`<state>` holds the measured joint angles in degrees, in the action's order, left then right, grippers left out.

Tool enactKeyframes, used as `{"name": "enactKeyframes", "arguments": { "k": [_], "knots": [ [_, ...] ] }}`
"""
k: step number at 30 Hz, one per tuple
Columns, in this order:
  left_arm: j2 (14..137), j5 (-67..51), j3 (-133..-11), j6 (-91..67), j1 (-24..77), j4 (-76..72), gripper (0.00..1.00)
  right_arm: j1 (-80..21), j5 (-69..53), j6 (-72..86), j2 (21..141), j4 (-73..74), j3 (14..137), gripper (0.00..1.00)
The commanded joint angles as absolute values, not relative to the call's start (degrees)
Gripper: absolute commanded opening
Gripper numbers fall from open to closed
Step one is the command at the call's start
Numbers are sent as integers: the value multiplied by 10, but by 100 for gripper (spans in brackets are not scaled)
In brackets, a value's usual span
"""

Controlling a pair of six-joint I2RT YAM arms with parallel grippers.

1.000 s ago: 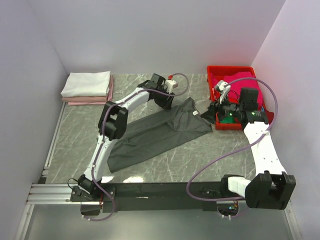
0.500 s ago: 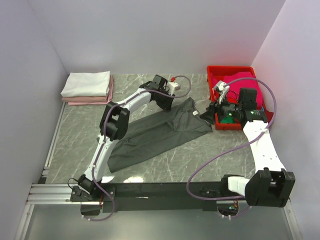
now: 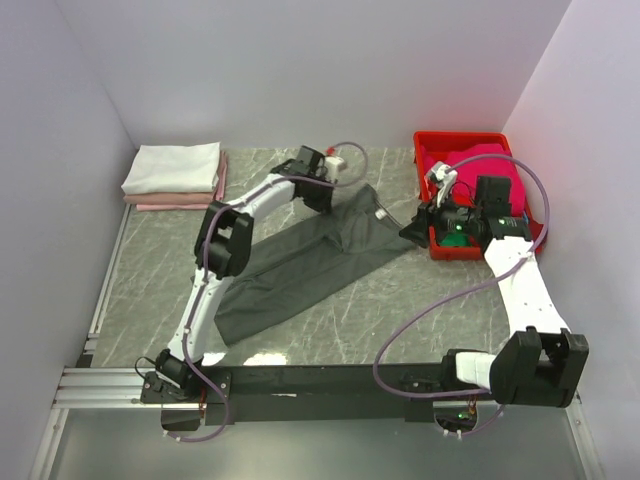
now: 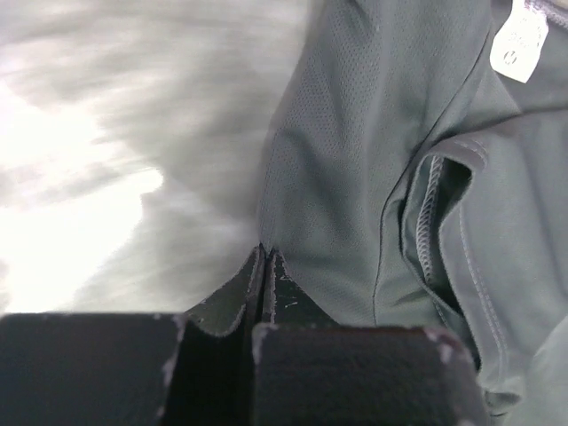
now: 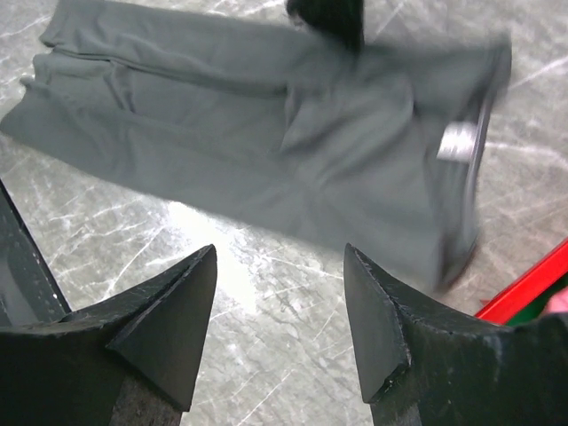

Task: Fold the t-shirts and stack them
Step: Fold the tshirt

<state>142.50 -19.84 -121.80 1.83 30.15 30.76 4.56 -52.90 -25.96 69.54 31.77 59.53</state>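
L gripper (image 4: 264,266): dark matte fingers pressed flat together w/ no gap, pinching the edge of the grey tee (image 4: 355,177); cloth creases fan up from the tips. Fabric there is fine mesh-knit, thin and soft, w/ a stitched hem (image 4: 432,200) curling open beside it and a small white neck tag (image 4: 519,40) at the top right. R gripper (image 5: 280,266): two wedge-shaped black fingers set wide apart, nothing between them, hanging above bare bench (image 5: 266,355) just short of the tee's collar end. The tee lies as a long, roughly rectangular strip running diagonally across mid-bench, folded lengthwise, mostly flat w/ shallow wrinkles, collar end toward the far right and lower end near the L arm's base side. Bench is smooth grey stone-look w/ pale veins, glossy enough to throw glare. Far right: red crate (image 3: 462,137), hard plastic, rectangular, w/ a rumpled magenta tee (image 3: 470,160) inside; R arm's wrist sits over its near end. Far left corner: white tee (image 3: 172,165) folded square on top of a folded pink tee (image 3: 150,205), edges neatly lined up, well apart from the grey one.
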Motion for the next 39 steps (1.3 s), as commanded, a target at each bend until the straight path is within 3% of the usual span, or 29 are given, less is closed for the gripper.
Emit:
{"name": "enactKeyframes", "arguments": {
  "k": [1,5,9,13,16,18,20,22,28,33,39],
  "knots": [
    [1401,-143,-1195,-67,232,275,0,50,-512,-240,715,303,594,66],
    [1374,-168,-1147,-79,195,251,0,33,-446,-212,780,298,631,64],
    [1379,-176,-1142,-63,192,265,0,-13,-396,-151,935,291,755,64],
    [1388,-192,-1143,-73,187,266,0,-59,-382,-32,1137,350,986,63],
    [1387,-213,-1141,-89,181,259,0,-95,-397,63,1303,390,1257,63],
    [1383,-222,-1135,-95,178,252,0,-111,-389,127,1374,360,1309,63],
    [1383,-232,-1131,-93,177,257,0,-126,-344,219,1390,264,1297,63],
    [1383,-243,-1127,-89,177,265,0,-130,-322,275,1390,168,1259,72],
    [1366,-233,-1094,-95,171,253,0,-141,-298,321,1447,147,1315,72],
    [1355,-195,-1084,-119,152,239,0,-140,-273,117,1406,290,1310,71],
    [1352,-167,-1086,-134,142,227,0,-116,-206,-15,1262,329,1144,71]
  ]
}}
